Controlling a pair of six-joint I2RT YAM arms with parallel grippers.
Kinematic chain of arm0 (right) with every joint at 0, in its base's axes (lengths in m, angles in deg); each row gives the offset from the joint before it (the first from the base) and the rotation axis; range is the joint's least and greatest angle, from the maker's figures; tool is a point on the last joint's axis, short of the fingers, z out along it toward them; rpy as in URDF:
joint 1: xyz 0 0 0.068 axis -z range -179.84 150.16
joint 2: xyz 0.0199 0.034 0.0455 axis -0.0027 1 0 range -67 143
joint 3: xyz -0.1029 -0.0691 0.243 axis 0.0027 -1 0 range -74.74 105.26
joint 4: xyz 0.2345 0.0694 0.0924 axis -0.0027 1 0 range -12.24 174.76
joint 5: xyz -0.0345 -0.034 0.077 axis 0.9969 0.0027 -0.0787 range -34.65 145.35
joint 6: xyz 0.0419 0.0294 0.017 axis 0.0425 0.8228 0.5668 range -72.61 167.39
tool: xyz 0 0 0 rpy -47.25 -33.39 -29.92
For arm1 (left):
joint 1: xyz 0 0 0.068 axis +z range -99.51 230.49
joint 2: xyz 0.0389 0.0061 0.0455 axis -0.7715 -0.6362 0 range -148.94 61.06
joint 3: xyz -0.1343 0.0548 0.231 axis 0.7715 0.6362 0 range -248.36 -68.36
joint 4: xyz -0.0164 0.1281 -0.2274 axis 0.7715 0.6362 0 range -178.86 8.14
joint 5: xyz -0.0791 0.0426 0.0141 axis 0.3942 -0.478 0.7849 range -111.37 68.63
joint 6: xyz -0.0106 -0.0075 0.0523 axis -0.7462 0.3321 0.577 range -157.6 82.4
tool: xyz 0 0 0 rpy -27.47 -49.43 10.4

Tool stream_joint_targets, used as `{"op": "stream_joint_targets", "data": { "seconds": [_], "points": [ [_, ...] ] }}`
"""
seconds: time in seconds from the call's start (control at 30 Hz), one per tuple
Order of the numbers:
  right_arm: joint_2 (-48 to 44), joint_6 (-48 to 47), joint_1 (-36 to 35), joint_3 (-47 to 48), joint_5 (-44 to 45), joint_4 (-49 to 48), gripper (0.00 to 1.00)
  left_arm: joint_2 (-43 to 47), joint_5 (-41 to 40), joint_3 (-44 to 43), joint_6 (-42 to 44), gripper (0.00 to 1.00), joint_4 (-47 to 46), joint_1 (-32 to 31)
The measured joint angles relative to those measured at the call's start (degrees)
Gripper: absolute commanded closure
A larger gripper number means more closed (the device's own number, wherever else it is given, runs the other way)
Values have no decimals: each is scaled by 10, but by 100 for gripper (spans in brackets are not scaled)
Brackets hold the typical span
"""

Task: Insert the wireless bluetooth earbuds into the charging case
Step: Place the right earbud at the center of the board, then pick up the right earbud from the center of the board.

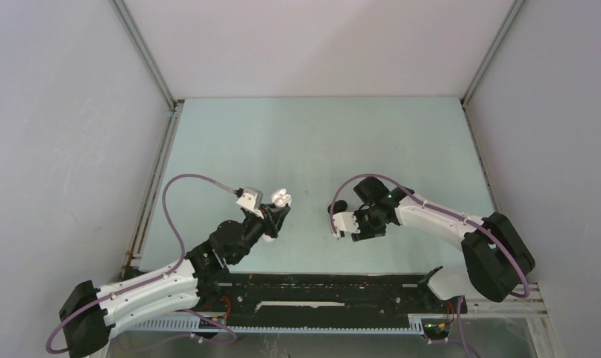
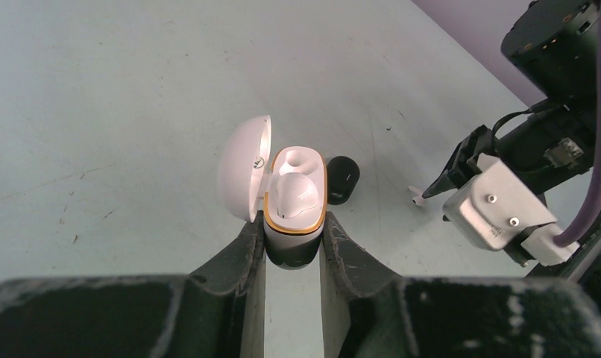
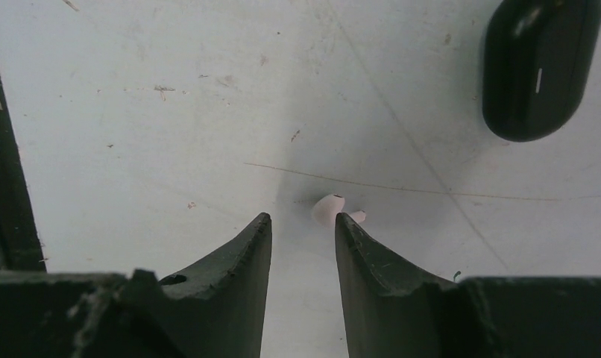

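Observation:
My left gripper is shut on the base of a white charging case with a gold rim, held well above the table. Its lid stands open to the left. One white earbud sits in the case and the socket beyond it is empty. My right gripper hangs open just over the table. A loose white earbud lies at the tip of its right finger, not between the jaws. The same earbud shows in the left wrist view.
A shut black case lies on the table beyond my right gripper, between the two grippers. Grey walls enclose the table on the left, back and right.

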Motion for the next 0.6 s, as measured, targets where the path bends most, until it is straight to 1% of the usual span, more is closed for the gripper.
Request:
{"op": "stream_joint_targets", "data": {
  "seconds": [0.4, 0.6],
  "points": [
    [51, -38, -17, 0, 44, -22, 63, 6, 0, 0, 0, 98, 2, 0],
    [56, -46, -19, 0, 56, -24, 63, 9, 0, 0, 0, 98, 3, 0]
  ]
}}
